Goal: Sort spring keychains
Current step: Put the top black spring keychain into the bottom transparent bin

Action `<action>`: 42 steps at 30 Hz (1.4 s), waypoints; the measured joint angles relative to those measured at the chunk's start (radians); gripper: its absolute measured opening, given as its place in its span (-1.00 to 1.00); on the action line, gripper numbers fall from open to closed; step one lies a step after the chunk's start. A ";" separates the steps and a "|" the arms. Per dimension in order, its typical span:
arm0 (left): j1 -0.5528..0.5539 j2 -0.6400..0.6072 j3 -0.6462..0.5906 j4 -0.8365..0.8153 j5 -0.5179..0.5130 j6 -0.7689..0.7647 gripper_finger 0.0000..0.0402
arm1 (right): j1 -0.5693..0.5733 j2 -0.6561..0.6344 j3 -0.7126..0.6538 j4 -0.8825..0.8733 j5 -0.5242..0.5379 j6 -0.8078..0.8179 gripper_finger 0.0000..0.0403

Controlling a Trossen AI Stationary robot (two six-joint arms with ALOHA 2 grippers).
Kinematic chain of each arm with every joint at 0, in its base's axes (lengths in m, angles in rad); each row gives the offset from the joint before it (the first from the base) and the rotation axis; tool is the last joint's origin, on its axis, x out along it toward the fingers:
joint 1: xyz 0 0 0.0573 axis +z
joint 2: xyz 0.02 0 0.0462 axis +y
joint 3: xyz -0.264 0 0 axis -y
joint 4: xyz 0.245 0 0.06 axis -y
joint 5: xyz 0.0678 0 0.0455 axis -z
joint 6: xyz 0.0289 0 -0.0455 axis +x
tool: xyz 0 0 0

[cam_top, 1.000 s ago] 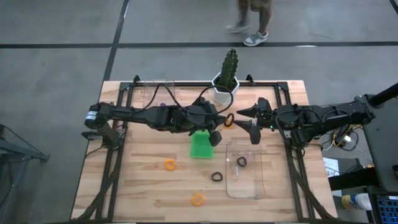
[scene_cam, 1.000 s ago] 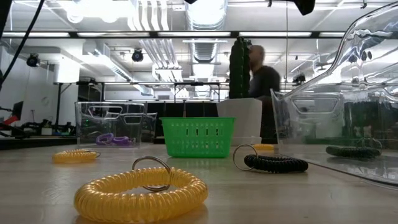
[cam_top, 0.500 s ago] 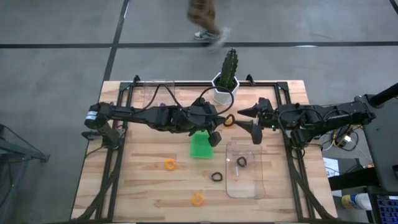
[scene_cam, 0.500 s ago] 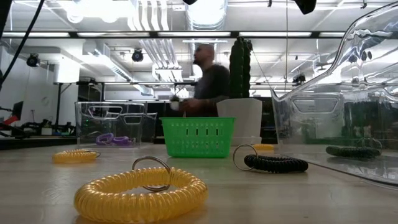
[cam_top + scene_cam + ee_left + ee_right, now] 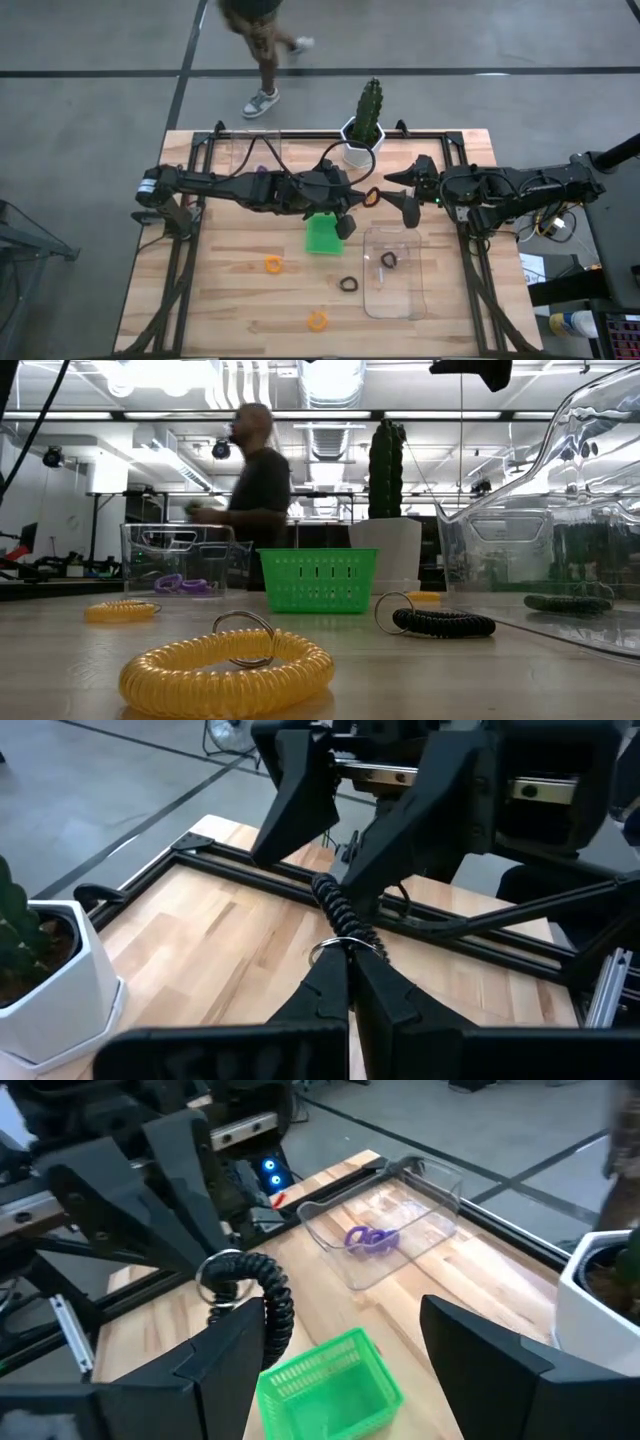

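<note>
Clear tray [image 5: 252, 150] sat at far left corner of the tabletop [image 5: 230, 290], purple keychains [image 5: 372, 1237] inside it. Orange keychain [image 5: 272, 264] lay left of centre, another orange one [image 5: 317, 320] near the front edge. Left gripper [image 5: 356, 196] reached in over the green basket [image 5: 322, 234], fingers [image 5: 325, 990] pinched closed on the metal ring of a black keychain [image 5: 338, 905], coil hanging in the air between both arms. Potted cactus [image 5: 365, 125] stood at the back edge. A loose black keychain [image 5: 347, 284] lay just left of the second clear tray [image 5: 393, 275]; one more black keychain [image 5: 388, 260] rested inside that tray. Right gripper [image 5: 400, 188] faced the held coil, fingers [image 5: 470, 1355] spread wide with the coil at the tip of one finger only, gripping nothing. A person [image 5: 255, 480] was passing behind the tabletop
</note>
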 joint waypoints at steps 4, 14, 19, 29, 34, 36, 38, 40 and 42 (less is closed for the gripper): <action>-0.002 0.000 0.000 -0.014 0.000 0.000 -1.00 | -0.001 0.000 0.000 -0.004 0.000 -0.001 0.28; -0.002 -0.006 0.000 -0.059 -0.002 -0.005 -1.00 | -0.002 -0.020 0.000 -0.015 -0.010 0.000 0.28; -0.002 -0.006 0.000 -0.057 0.007 -0.005 -1.00 | -0.014 -0.007 0.000 -0.049 -0.010 -0.001 0.28; -0.002 -0.007 0.000 -0.050 0.038 -0.003 -1.00 | -0.023 0.008 0.000 -0.040 -0.016 -0.003 0.28; -0.002 -0.007 0.000 -0.049 0.045 -0.003 -1.00 | -0.024 0.011 0.000 -0.019 -0.069 -0.003 0.28; -0.002 -0.007 0.000 -0.050 0.045 -0.001 -1.00 | -0.023 0.011 0.000 -0.023 -0.093 -0.003 0.28; -0.002 -0.007 0.000 -0.050 0.045 0.003 -1.00 | -0.023 0.011 0.000 -0.022 -0.107 -0.003 0.28; -0.002 -0.007 0.000 -0.051 0.045 0.005 -1.00 | -0.023 0.009 0.000 -0.023 -0.121 -0.005 0.28; -0.002 -0.007 0.000 -0.052 0.045 0.006 -1.00 | -0.023 0.008 0.000 -0.022 -0.131 -0.005 0.28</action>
